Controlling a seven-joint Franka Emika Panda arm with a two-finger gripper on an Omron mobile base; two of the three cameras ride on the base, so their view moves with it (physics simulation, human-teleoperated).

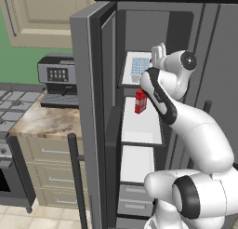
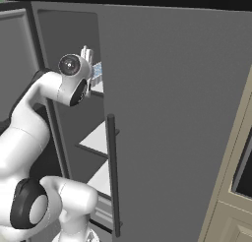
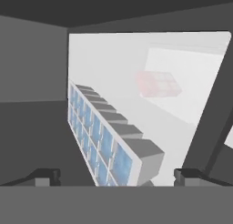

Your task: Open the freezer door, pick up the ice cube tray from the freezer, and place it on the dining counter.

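- Two tall grey doors front the appliance: the narrow freezer door point(image 1: 90, 116) with its long dark vertical handle point(image 1: 76, 177) stands swung open toward the camera at 9 o'clock of the compartment; the wider plain grey door point(image 2: 182, 123) with its own dark bar handle point(image 2: 113, 174) stays shut at 3 o'clock.
- One tall grey freezer point(image 1: 153, 23), interior exposed: white shelves point(image 1: 139, 125) stacked one above another, grey drawers point(image 1: 135, 200) at 6 o'clock below them.
- One small flat pale-blue ice cube tray point(image 1: 139, 65) with a grid of square cells and whitish edges, lying on the top shelf; in the hand view the ice cube tray point(image 3: 104, 141) runs diagonally from 10 o'clock down to 6 o'clock.
- One small red carton point(image 1: 141, 101), upright on the shelf below the tray, toward its back.
- One two-finger gripper point(image 1: 159, 53) on the white arm, raised at the top shelf just at 3 o'clock of the tray; fingers spread wide, holding nothing, the tray's near end lying between the two dark tips in the hand view.
- One beige-brown marbled stone counter point(image 1: 46, 121) over light drawers with silver bar handles, at 9 o'clock of the open door, bearing a grey-and-black coffee machine point(image 1: 58, 79).
- One dark stove point(image 1: 11, 107) at the far 9 o'clock edge; green wall and beige cabinets above.
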